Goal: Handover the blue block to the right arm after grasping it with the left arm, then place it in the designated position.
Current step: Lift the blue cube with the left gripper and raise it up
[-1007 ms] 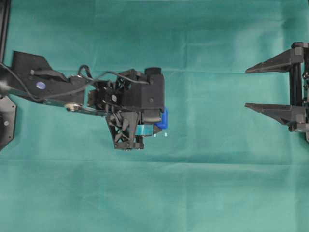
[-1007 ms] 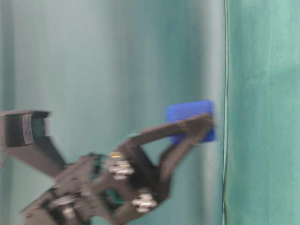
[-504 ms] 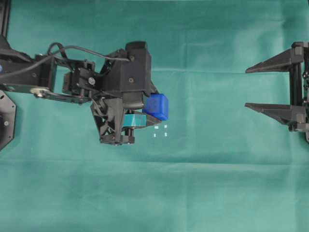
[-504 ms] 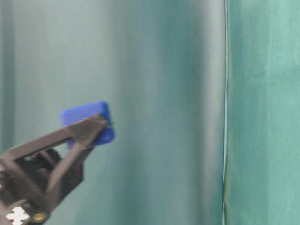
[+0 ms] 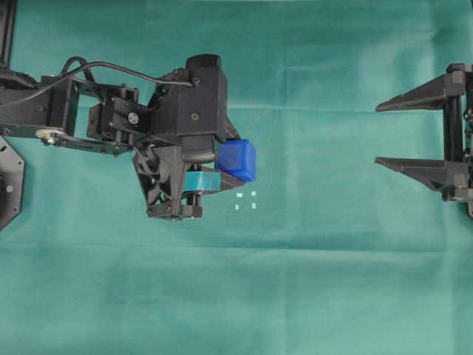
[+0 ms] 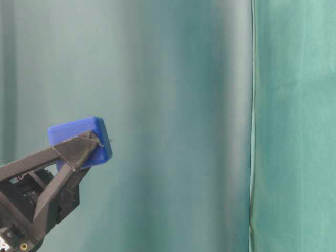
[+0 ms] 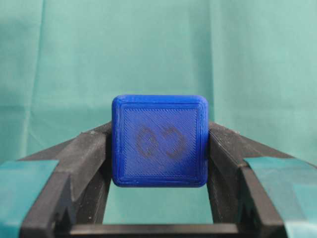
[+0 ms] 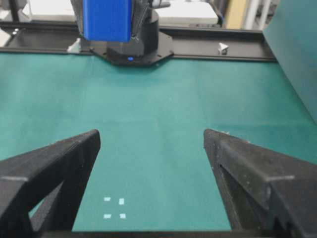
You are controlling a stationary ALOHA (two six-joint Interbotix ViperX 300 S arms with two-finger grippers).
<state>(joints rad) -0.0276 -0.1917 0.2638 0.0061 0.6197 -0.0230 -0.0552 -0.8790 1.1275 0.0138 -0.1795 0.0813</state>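
The blue block (image 5: 237, 160) hangs above the green cloth, pinched between the teal-banded fingers of my left gripper (image 5: 235, 164). In the left wrist view the blue block (image 7: 159, 140) fills the gap at the fingertips of the left gripper (image 7: 159, 144), its dark-marked face toward the camera. From table level the blue block (image 6: 80, 142) is raised at the left. The designated position (image 5: 246, 200), four white marks, lies just right of and below the block. My right gripper (image 5: 378, 134) waits open at the far right edge, empty; the right wrist view shows the blue block (image 8: 107, 20) far ahead and the designated position (image 8: 113, 208) low between the right gripper's (image 8: 151, 141) fingers.
Green cloth (image 5: 318, 281) covers the table. The left arm's base (image 8: 131, 49) and a black rail (image 8: 218, 47) stand at the far end in the right wrist view. A green curtain (image 6: 294, 126) hangs behind the table.
The left arm has lifted the blue block higher. The right arm has not moved.
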